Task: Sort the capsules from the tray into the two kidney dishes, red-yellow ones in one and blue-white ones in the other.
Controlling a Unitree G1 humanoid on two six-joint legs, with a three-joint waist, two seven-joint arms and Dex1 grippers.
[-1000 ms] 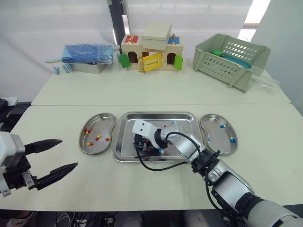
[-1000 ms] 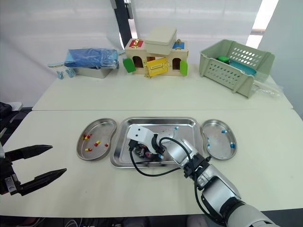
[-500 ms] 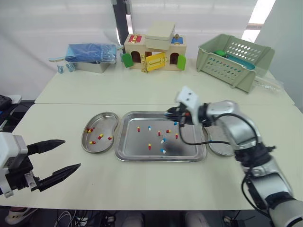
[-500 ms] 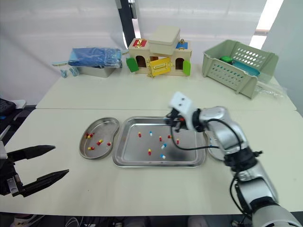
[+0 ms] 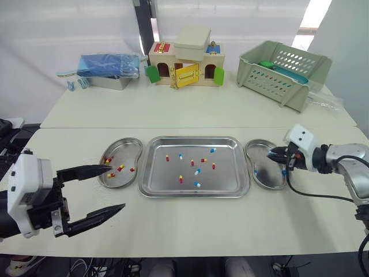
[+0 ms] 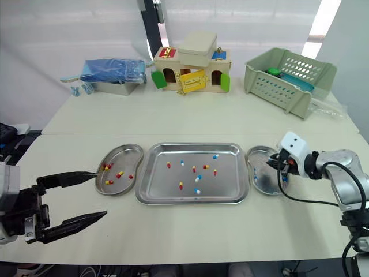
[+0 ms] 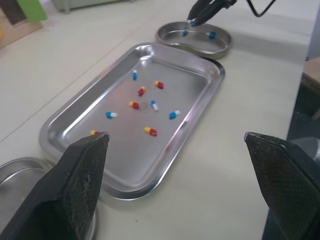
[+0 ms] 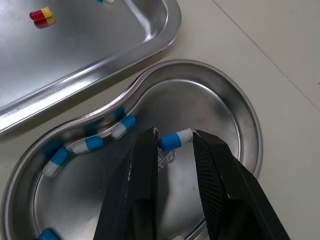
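White desk [image 5: 184, 109], two tops butted together, pale curtain behind. Along the top of the head view you have a blue bundle in a metal box [image 5: 108, 64] at upper left, a wooden toy house [image 5: 183, 60] at top centre and a green basket [image 5: 282, 69] at upper right.

Centre of frame: steel tray [image 5: 225, 182], flat on the desk. Loose capsules [image 5: 197, 171] lie scattered in its middle, a mix of red-yellow and blue-white.

Left kidney dish [image 5: 128, 149] sits just beside the tray's left edge. It holds a few red-yellow capsules [image 5: 120, 168].

Right kidney dish [image 5: 264, 179] sits just beside the tray's right edge. It holds several blue-white capsules [image 8: 90, 144], most of them along the wall nearest the tray.

Your right fingers [image 8: 145, 170] hang over the right kidney dish at right of centre. They are pinched on one blue-white capsule [image 8: 175, 140], held crosswise between the tips, above the dish floor and clear of the capsules lying in it.

Your left fingers [image 5: 86, 171] are at lower left, spread wide, gripping nothing. The upper tip reaches over the near rim of the left kidney dish; the lower one is over bare desk in front of it.
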